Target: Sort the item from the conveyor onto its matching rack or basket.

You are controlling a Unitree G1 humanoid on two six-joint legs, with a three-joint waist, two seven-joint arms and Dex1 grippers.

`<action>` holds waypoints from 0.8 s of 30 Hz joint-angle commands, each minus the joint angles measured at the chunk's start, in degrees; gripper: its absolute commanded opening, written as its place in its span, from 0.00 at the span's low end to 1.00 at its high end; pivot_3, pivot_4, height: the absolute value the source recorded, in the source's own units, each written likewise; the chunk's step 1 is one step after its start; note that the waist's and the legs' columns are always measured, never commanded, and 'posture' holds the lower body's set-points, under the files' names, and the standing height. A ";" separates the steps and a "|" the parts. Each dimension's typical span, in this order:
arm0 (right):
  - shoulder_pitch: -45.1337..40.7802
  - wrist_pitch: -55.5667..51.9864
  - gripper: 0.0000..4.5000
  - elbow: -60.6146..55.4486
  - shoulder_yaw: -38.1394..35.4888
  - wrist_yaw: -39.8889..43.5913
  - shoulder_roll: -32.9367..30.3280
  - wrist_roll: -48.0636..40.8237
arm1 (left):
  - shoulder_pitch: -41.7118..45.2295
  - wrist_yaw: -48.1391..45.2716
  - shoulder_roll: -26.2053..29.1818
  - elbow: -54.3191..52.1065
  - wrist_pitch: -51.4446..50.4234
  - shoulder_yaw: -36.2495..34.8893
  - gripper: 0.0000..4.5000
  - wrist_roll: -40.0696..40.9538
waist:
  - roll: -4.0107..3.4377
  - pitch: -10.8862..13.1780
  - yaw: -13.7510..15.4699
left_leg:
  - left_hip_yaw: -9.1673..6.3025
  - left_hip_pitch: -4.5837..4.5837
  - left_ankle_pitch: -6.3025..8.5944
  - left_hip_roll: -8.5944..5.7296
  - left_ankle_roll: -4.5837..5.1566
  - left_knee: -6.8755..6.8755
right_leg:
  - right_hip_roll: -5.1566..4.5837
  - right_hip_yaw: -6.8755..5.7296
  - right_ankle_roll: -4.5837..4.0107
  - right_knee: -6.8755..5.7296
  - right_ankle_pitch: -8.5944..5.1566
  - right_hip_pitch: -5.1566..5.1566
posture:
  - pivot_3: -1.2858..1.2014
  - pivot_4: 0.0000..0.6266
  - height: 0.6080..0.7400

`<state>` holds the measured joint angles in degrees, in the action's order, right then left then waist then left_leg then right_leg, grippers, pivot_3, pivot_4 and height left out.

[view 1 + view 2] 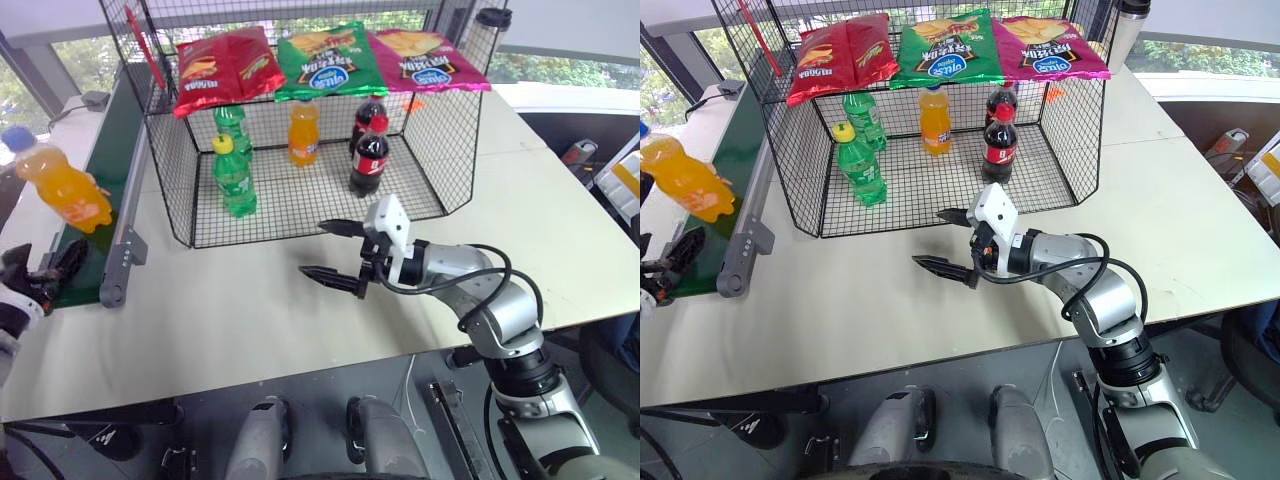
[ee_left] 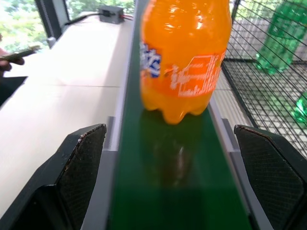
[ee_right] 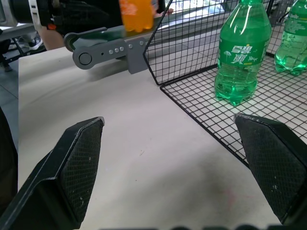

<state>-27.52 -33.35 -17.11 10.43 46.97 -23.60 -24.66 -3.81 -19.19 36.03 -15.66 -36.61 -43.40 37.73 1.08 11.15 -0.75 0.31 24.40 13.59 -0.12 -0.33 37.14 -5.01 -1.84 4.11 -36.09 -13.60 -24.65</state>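
**Orange soda bottle at the belt's near end, both hands released**

The counter [image 1: 250, 310] carries the large black wire-mesh cage [image 1: 170, 170], whose pale floor holds green soda bottles [image 1: 235, 180], an orange bottle with an orange cap [image 1: 304, 132] and two dark cola bottles [image 1: 369, 160]. Three snack bags [image 1: 325, 60], red, green and magenta, lie on its sloping top shelf; their print is too small to be read with confidence.

Along the cage's left side runs the conveyor [image 1: 110, 150], a dark green belt in a grey frame. The orange soda bottle [image 1: 62, 185] with its blue cap is seen near the belt's near end, leaning in the head views, with its base on the belt in the left wrist view. Its label carries a blue-and-white logo and white small print that cannot be made out.

The bottle is judged full, so moderately heavy, with smooth, slightly yielding plastic walls. A grip across the labelled midsection, below the shoulder, is judged best; the cap end would be likely to swing.

The left hand [image 2: 177, 158] is released, its fingers spread wide to either side of the belt, just short of the bottle. The right hand [image 1: 335, 252] is likewise released, empty, over the counter in front of the cage.

On the nearest green bottle, white Chinese characters can be seen in the right wrist view.
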 commanded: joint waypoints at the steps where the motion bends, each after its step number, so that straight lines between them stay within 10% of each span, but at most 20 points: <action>1: -1.19 1.17 1.00 -0.65 -0.43 0.04 0.15 -0.06 | 0.77 -0.25 0.47 -0.68 1.69 0.55 1.00 -0.77 | 0.00 0.00 0.00 | 0.00 0.00 0.00 0.00 0.00 0.00 | 0.00 0.00 0.00 0.00 0.00 0.00 | 0.52 0.24 0.99; 9: -1.14 1.11 1.00 -0.65 -0.51 -0.17 0.21 0.20 | 0.36 -2.08 0.35 -0.45 3.84 3.31 1.00 -3.18 | 0.00 0.00 0.00 | 0.00 0.00 0.00 0.00 0.00 0.00 | 0.00 0.00 0.00 0.00 0.00 0.00 | 0.52 0.24 0.99; 13: -1.04 0.97 1.00 -0.83 -0.68 -0.25 0.14 0.30 | -0.77 -5.56 -0.03 -1.82 4.11 1.53 0.66 0.37 | -0.01 0.00 0.11 | 0.01 0.00 0.00 -0.01 0.00 0.00 | -0.01 0.00 0.00 0.00 0.00 0.00 | 0.52 0.24 0.99; 24: -1.12 0.35 1.00 -1.31 -0.85 -0.01 -0.24 -0.08 | 5.89 -5.46 4.72 -2.34 -1.11 -3.83 0.66 11.77 | 0.02 -0.01 0.07 | 0.00 0.03 -0.01 -0.01 0.01 0.02 | -0.01 -0.02 0.01 0.00 0.01 -0.01 | 0.52 0.24 0.99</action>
<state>-27.52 -33.41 -16.66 10.39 46.76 -23.75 -23.87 0.24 -24.67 38.61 -15.67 -37.97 -44.26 46.87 1.10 11.14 -0.68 0.32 24.42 13.58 -0.14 -0.32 37.16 -5.02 -1.86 4.12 -36.09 -13.59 -24.66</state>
